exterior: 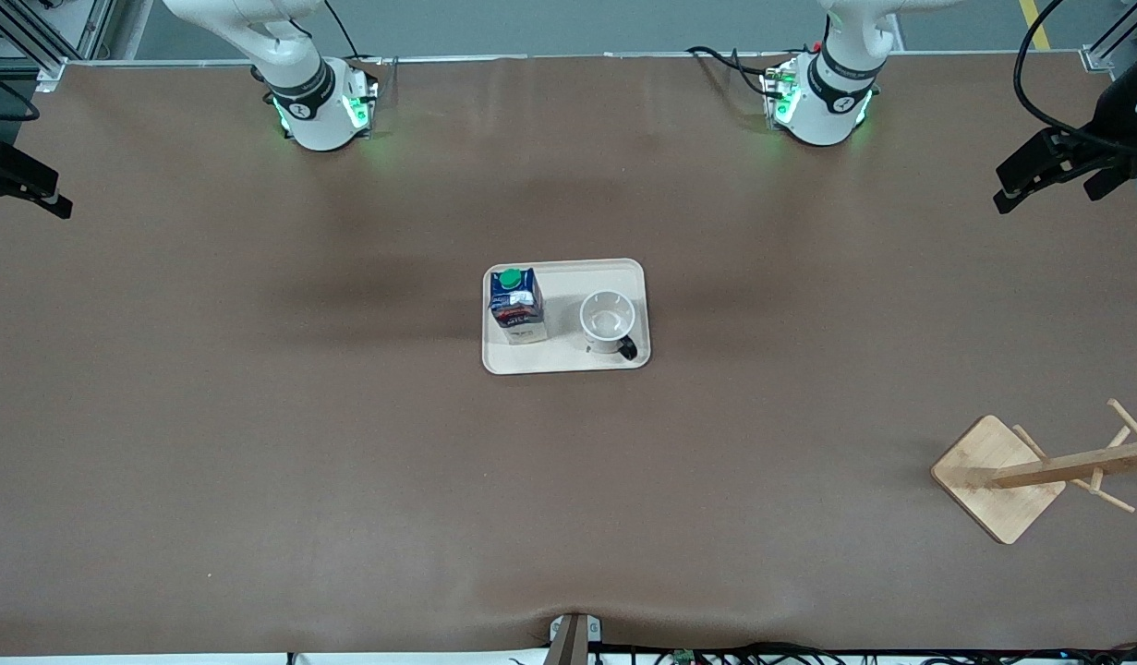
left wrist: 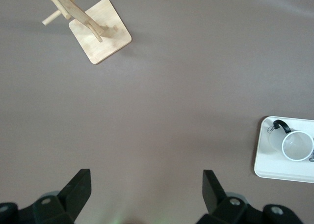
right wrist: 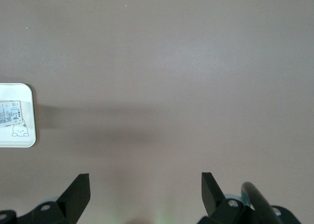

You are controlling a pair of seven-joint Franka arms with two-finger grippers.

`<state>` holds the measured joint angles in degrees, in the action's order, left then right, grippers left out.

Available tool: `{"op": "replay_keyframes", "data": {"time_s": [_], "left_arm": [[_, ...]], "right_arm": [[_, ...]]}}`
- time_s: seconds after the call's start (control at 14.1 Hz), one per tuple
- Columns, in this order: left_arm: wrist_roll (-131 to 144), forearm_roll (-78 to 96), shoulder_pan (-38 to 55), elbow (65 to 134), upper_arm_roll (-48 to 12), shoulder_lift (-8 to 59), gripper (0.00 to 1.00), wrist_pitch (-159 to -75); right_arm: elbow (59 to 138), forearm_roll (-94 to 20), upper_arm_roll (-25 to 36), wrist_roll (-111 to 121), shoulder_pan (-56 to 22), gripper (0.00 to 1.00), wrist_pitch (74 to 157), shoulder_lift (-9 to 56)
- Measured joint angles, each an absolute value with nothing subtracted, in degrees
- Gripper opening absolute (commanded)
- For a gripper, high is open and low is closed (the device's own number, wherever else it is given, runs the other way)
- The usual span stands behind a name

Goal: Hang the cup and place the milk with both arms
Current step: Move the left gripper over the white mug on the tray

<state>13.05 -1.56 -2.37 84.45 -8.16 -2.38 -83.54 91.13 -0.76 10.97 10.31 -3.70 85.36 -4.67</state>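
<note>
Centrally, a cream tray (exterior: 568, 364) is seen on the tabletop (exterior: 254, 462), the milk (exterior: 516, 305) and cup (exterior: 609, 321) standing in it, cup handle at five o'clock. Left pincer (left wrist: 146, 194) and right pincer (right wrist: 145, 194) are held spread over bare tabletop.

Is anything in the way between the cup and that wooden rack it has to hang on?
Nothing visible. The cup stands on the tray beside the milk; only bare table lies between it and the wooden rack. Both grippers, left and right, hang open.
</note>
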Motion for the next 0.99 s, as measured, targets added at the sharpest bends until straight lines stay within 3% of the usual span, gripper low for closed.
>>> {"op": "replay_keyframes", "data": {"time_s": [0.57,0.99], "left_arm": [[13.04,-1.56,-2.07,84.97,-8.68,1.43,1.0,-83.66],[19.96,-1.59,6.85,88.87,-11.91,7.68,1.0,-92.72]], "right_arm": [[91.13,-0.76,11.05,10.31,-3.69,1.0,85.32,-4.67],[91.13,-0.78,11.09,10.31,-3.69,1.0,85.32,-4.67]]}}
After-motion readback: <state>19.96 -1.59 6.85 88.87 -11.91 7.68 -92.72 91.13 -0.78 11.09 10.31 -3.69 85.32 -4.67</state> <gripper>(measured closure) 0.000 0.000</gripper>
